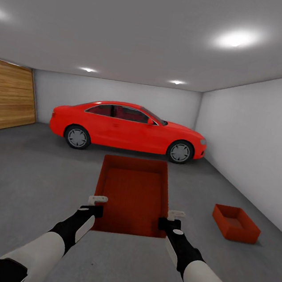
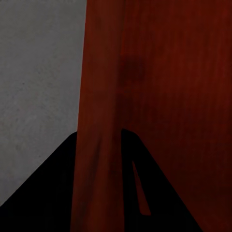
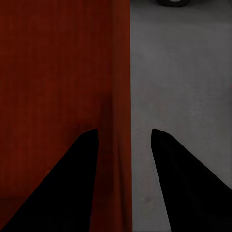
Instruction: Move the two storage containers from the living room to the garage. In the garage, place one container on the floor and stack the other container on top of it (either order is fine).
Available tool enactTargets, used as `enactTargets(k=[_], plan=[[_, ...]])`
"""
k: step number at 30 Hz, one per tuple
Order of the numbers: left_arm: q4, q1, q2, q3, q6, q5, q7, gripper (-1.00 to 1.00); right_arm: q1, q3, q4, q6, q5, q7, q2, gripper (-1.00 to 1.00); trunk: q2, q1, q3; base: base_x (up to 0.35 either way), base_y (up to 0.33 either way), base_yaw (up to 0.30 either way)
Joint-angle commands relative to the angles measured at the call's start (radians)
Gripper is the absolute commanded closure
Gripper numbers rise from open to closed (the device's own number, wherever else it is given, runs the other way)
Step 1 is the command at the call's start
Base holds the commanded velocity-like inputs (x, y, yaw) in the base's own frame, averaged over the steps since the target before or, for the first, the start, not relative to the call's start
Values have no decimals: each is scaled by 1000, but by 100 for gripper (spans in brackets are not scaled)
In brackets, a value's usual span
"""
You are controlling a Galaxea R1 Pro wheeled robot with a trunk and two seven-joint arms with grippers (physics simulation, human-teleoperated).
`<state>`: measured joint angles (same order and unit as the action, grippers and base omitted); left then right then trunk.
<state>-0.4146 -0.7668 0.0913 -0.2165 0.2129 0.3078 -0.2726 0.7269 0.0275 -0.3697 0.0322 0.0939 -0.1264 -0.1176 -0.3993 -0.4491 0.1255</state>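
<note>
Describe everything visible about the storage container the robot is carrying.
The carried container is a red-orange rectangular open-top bin with plain straight walls, empty inside. It is held level in front of the robot, above the grey floor. The left end effector straddles its left wall, the right end effector its right wall. The red car stands beyond it.

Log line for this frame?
garage | both grippers hold bin by side walls | second bin on floor, right

Both arms extended forward, left gripper [image 1: 98,200] and right gripper [image 1: 176,215] clamped
</note>
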Motion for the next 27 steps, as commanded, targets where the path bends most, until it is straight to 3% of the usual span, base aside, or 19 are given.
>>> enactTargets(k=[1, 27], plan=[[-4, 0, -2, 7, -47, -26, -24, 100, 0, 41, 0, 3, 13, -21, 0, 100, -1, -1, 0, 321, 0, 0], [-4, 0, -2, 6, -47, -26, -24, 100, 0, 41, 0, 3, 13, -21, -1, 100, -1, -1, 0, 321, 0, 0]])
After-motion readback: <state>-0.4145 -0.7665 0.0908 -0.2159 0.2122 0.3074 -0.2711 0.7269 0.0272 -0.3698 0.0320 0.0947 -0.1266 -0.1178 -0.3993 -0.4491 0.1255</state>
